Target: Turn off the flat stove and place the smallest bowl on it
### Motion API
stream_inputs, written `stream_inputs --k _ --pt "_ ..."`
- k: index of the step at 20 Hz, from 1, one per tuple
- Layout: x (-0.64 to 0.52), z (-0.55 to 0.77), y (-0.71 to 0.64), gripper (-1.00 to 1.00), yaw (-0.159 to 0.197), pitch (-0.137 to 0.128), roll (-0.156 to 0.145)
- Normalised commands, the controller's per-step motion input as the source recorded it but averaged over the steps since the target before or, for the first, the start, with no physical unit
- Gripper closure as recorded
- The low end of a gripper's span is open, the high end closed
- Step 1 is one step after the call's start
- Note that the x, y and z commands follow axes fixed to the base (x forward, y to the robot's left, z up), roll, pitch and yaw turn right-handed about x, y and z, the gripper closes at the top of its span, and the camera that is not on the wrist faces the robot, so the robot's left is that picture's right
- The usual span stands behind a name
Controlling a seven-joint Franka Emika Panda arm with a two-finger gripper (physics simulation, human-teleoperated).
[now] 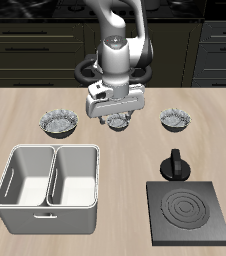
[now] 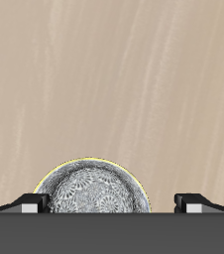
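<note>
The flat stove (image 1: 188, 210) lies near the table's front edge, its concentric rings dull grey, not glowing. Its black round knob (image 1: 175, 165) sits at the stove's back edge. The smallest bowl (image 1: 117, 125), silvery with a fluted rim, stands in the middle of a row of three bowls farther back. My gripper (image 1: 119, 116) hangs straight over it and partly hides it. In the wrist view the bowl (image 2: 89, 190) lies between my fingertips (image 2: 30, 204), closer to one than the other. The gripper (image 2: 111, 203) is open and holds nothing.
Two larger fluted bowls flank the small one: the biggest (image 1: 58, 122) on one side, a medium one (image 1: 175, 120) on the other. A grey double-compartment bin (image 1: 50, 177) stands near the front edge, beside the stove.
</note>
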Motion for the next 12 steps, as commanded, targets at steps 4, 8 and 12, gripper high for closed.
stream_inputs --k 4,8,12 --pt "-0.03 -0.23 0.06 -1.00 -0.031 0.027 -0.002" --pt "-0.01 -0.32 0.07 -1.00 -0.026 0.041 0.011" --pt "-0.05 -0.22 0.07 1.00 -0.020 0.008 0.032"
